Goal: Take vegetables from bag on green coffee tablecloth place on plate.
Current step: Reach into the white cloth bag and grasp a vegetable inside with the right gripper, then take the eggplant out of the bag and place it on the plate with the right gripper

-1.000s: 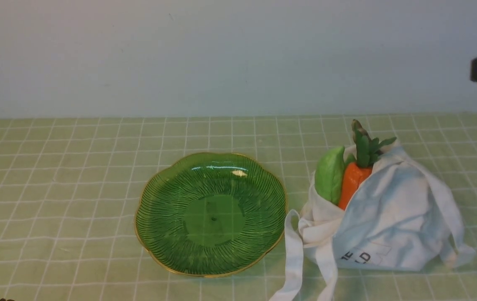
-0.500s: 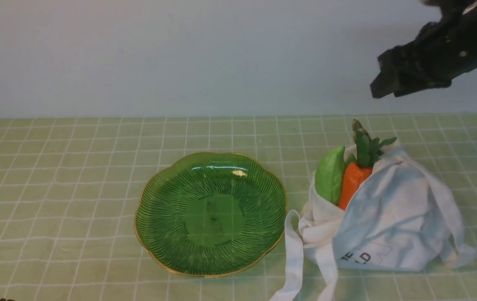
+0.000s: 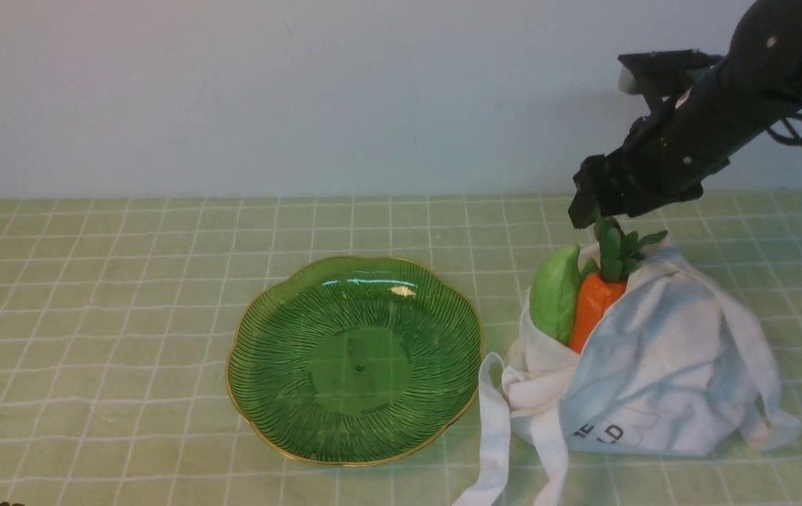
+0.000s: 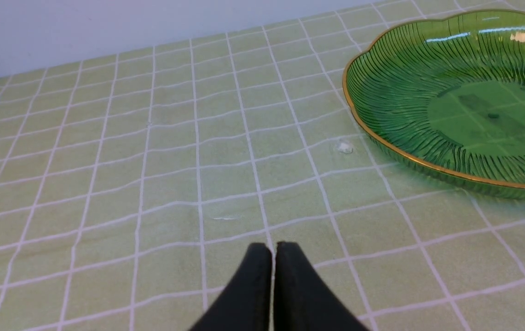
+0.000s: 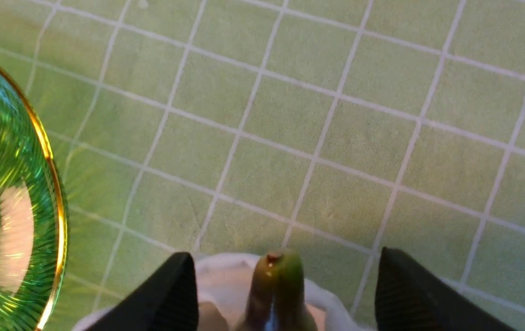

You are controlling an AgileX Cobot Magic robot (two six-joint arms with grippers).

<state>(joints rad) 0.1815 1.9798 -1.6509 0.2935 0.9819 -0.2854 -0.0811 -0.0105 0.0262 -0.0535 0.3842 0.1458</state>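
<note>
Your right gripper (image 3: 587,211) is now over the bag (image 3: 661,365), jaws apart astride a stem (image 5: 277,276): picking can start.

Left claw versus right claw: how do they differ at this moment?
The left claw is shut, its fingers pressed together, while the right claw is wide open. The left claw faces bare tablecloth beside the plate, whereas the right claw has a green stem tip, poking from the bag, between its fingers without touching it. Both are black and hold nothing.
</note>
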